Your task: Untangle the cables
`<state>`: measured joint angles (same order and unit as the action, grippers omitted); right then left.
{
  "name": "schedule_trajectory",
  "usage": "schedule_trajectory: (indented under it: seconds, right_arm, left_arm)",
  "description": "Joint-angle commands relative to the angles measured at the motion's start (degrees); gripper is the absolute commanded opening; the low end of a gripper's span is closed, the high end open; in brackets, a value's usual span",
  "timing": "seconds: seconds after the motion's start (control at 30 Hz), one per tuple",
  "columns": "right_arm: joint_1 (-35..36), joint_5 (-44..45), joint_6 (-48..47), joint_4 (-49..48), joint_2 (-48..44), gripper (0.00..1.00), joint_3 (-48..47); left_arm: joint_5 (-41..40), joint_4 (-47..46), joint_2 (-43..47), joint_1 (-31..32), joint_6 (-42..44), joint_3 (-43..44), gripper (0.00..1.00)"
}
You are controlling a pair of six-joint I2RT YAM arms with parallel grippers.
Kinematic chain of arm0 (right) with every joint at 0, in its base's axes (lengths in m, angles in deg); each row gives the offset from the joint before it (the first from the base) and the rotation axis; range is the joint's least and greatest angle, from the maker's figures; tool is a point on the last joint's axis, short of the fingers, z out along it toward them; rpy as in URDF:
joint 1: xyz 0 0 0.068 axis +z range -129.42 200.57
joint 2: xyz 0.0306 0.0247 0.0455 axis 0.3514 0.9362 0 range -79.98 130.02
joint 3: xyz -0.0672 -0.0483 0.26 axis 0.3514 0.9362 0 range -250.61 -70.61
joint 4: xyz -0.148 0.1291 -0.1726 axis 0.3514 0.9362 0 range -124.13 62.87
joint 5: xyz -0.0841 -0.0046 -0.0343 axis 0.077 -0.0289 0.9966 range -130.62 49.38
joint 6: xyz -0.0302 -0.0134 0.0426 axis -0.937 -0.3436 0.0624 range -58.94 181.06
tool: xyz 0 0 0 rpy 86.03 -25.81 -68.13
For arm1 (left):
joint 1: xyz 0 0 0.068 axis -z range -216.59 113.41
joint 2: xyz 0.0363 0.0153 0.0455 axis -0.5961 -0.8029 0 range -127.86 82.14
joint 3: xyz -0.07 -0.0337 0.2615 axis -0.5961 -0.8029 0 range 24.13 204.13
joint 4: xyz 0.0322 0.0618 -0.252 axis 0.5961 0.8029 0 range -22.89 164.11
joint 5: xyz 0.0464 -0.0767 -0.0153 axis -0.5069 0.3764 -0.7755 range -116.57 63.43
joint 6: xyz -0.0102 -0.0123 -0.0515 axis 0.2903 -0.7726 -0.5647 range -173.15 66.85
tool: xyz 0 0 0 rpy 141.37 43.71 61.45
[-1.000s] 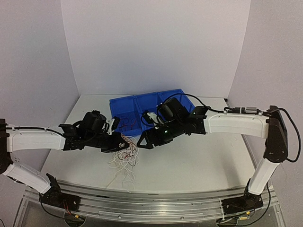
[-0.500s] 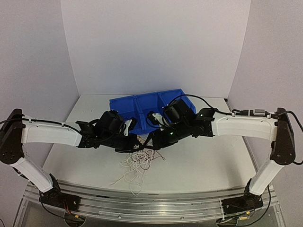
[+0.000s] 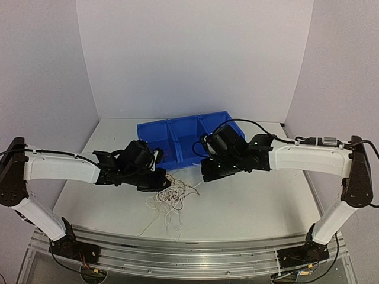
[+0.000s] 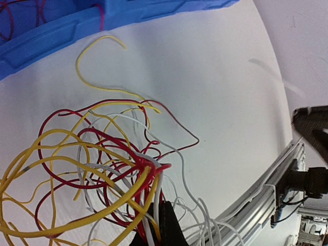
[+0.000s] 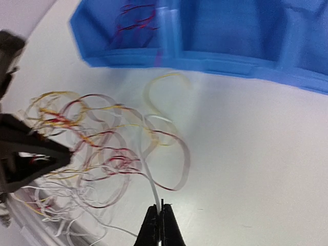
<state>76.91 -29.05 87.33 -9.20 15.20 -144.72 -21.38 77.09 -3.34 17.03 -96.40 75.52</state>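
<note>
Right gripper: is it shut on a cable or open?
Shut on a white cable: in the right wrist view the right gripper is pinched closed and the strand runs out from its tip.

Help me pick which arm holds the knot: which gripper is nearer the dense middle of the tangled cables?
Left. The left gripper is shut right in the dense middle of the cables; the right gripper pinches one white strand at the tangle's right fringe.
</note>
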Motion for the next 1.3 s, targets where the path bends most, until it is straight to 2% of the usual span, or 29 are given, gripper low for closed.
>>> schedule_trajectory:
  seconds: [0.0, 0.13, 0.23, 0.37, 0.57, 0.63, 0.73, 0.8, 0.93, 1.07, 1.17, 1.27]
  right_arm:
    - [-3.0, 27.9, 3.8, 16.1, -5.6, 0.00, -2.0]
    - [-9.5, 35.4, 4.2, 23.1, -10.0, 0.00, -1.2]
    - [-14.4, 38.6, 2.2, 24.5, -14.4, 0.00, 0.0]
    - [-18.6, 49.0, -3.3, 25.8, -18.9, 0.00, -1.1]
    - [-28.0, 52.8, -10.2, 25.8, -23.7, 0.00, -4.3]
    - [-34.1, 51.4, -11.9, 25.9, -24.5, 0.00, -5.6]
    - [-45.6, 42.5, -13.2, 25.8, -25.2, 0.00, -8.1]
    - [-49.1, 41.8, -14.4, 25.8, -24.9, 0.00, -10.3]
    - [-53.4, 42.0, -17.8, 25.9, -22.7, 0.00, -15.6]
    - [-54.4, 37.0, -18.3, 25.8, -22.3, 0.00, -18.3]
    - [-55.9, 40.5, -19.8, 25.8, -20.5, 0.00, -21.0]
    - [-59.0, 37.6, -21.5, 25.9, -19.2, 0.00, -24.0]
  left_arm:
    - [-11.4, 10.4, 3.7, -0.1, -3.4, 2.1, 0.00]
    - [-15.9, 16.1, 4.3, -1.7, -5.5, 1.9, 0.00]
    - [-17.5, 20.5, 4.5, -4.2, -7.6, 1.7, 0.00]
    - [-18.5, 23.4, 5.8, -8.0, -8.7, 0.3, 0.00]
    - [-20.0, 26.2, 7.8, -12.0, -9.2, -1.3, 0.00]
    - [-21.2, 27.3, 7.8, -13.0, -9.6, -1.6, 0.00]
    - [-20.9, 27.6, 7.4, -14.5, -9.3, -2.6, 0.00]
    - [-20.7, 27.7, 6.8, -15.2, -9.2, -2.8, 0.00]
    - [-20.5, 27.8, 5.0, -15.8, -9.1, -2.6, 0.00]
    - [-18.9, 26.7, 2.6, -15.9, -8.2, -2.2, 0.00]
    - [-18.7, 26.7, 1.5, -16.0, -7.9, -2.3, 0.00]
    - [-19.2, 27.8, 0.6, -16.3, -7.9, -2.0, 0.00]
